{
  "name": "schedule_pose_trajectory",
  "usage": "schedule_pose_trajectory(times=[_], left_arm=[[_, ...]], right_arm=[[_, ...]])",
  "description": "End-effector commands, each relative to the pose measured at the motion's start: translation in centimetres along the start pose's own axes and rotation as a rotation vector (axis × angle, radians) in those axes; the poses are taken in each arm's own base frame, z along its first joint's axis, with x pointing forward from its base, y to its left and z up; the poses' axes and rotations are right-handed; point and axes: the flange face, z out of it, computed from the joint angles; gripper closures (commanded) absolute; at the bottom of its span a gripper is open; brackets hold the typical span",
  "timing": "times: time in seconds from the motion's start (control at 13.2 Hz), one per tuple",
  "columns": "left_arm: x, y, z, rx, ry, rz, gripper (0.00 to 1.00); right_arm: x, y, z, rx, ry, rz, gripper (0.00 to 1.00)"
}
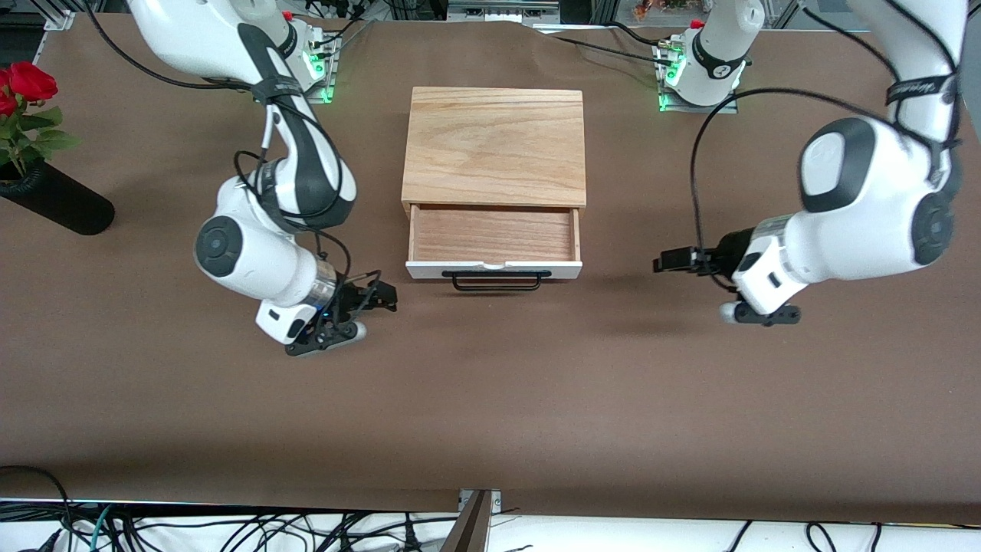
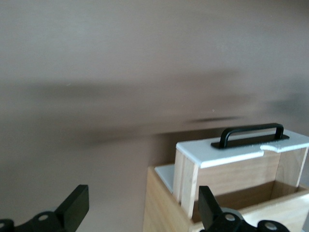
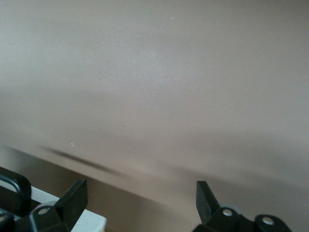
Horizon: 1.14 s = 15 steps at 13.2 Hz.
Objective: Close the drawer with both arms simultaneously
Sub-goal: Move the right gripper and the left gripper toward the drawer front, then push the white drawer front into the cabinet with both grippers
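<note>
At the right arm's end we see a vase (image 1: 57,201) of roses, cut off by the frame edge. Nearer the drawer (image 1: 493,244), the right gripper (image 1: 375,297) hovers well above the table (image 1: 490,383) beside the drawer's front, fingers spread wide and empty. The drawer stands pulled out of the box (image 1: 494,146), handle (image 1: 497,280) toward the camera. The left gripper (image 1: 670,261) hangs beside the drawer toward the left arm's end, fingers wide apart, holding nothing. Both wrist views cut off the fingers' bases.
</note>
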Motion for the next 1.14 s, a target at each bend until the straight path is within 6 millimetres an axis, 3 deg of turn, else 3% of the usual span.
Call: schedule_pose_trajectory(times=[0.0, 0.3, 0.61, 1.06], left_arm=[[1.6, 3.2, 3.6, -0.043, 0.023, 0.043, 0.0], [2.5, 5.7, 8.9, -0.143, 0.028, 0.007, 0.0], [2.8, 7.2, 12.7, -0.137, 0.054, 0.019, 0.0], [1.7, 8.5, 16.2, -0.133, 0.015, 0.037, 0.0]], right_arm=[[-0.2, -2.6, 1.2, 0.011, -0.001, 0.06, 0.0], [-0.8, -4.1, 1.9, 0.01, -0.02, 0.09, 0.0], [-1.8, -5.7, 3.1, 0.004, -0.055, 0.119, 0.0], [-3.1, -6.2, 3.7, -0.007, -0.162, 0.109, 0.0]])
